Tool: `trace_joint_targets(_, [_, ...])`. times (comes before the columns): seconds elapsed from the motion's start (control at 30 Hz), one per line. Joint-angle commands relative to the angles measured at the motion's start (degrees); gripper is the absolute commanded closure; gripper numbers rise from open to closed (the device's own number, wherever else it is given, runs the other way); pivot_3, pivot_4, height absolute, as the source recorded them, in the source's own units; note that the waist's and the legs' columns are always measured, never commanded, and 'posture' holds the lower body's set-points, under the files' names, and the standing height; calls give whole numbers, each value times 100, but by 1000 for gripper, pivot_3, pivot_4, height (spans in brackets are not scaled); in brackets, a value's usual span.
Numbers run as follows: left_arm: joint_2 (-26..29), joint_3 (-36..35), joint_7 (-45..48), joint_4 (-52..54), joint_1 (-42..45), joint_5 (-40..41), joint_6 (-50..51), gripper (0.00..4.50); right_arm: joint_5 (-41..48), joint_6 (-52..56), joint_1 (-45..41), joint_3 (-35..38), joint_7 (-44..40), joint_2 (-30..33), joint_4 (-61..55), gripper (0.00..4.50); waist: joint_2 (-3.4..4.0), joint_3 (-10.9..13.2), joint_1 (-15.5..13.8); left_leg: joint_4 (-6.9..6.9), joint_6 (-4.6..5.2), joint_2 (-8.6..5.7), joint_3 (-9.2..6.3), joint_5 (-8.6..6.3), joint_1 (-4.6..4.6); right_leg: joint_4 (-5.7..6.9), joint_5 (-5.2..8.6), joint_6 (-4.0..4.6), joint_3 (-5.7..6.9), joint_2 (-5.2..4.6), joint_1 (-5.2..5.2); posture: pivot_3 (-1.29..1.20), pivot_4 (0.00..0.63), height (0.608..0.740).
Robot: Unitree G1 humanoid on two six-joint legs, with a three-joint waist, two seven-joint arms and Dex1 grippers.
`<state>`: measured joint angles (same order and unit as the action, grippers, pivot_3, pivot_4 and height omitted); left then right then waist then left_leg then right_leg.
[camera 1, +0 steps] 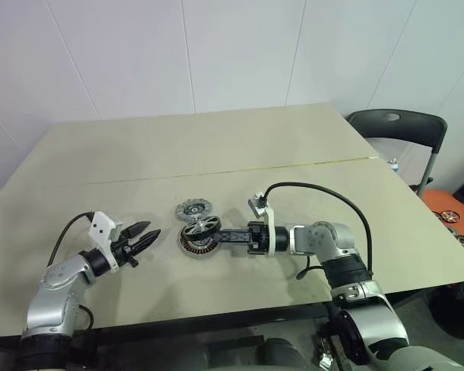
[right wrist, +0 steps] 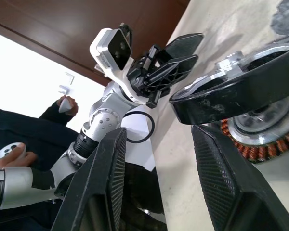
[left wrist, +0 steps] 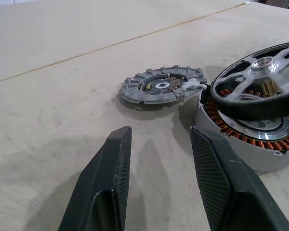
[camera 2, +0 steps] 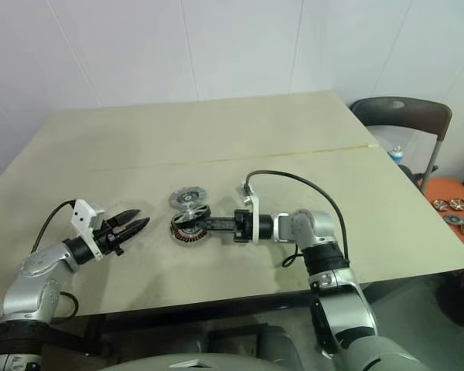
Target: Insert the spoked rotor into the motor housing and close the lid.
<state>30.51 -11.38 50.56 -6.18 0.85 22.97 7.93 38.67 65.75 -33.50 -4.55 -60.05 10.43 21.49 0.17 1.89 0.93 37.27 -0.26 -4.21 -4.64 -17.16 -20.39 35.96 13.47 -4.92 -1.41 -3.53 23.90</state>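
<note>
On the motor housing (camera 1: 198,244) our spoked rotor (camera 1: 200,228) leans tilted, unseated. Our right hand (camera 1: 223,236) gapes beside it, the left hand (camera 1: 148,234) open and empty. A nudge could tip it off onto the bench (camera 1: 294,154).

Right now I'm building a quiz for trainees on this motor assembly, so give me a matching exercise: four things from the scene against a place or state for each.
Things:
1. spoked rotor
2. lid
3. motor housing
4. left gripper

Places or states:
A. flat on the table, beside the housing
B. tilted, resting on the copper windings, not seated
C. open, holding nothing, apart from the parts
D. on the table, under the rotor

Pairs: 1-B, 2-A, 3-D, 4-C
</note>
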Motion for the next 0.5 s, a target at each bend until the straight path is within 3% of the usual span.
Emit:
trace_joint_targets(0.03, [34, -13, 0, 28, 114, -32, -111, 2446, -134, -292, 65, -200, 57, -103, -231, 2275, -3, -2, -4, 0, 0, 0, 0, 0, 0, 0, 0, 0, 0, 0, 0, 0, 0, 740])
trace_joint_targets(0.5, [12, 53, -29, 29, 104, -27, -124, 2446, -497, -938, 130, -368, 297, -477, 75, 2275, -6, -4, 1, 2, -3, 0, 0, 1, 1, 5, 0, 0, 0, 1, 1, 0, 0, 740])
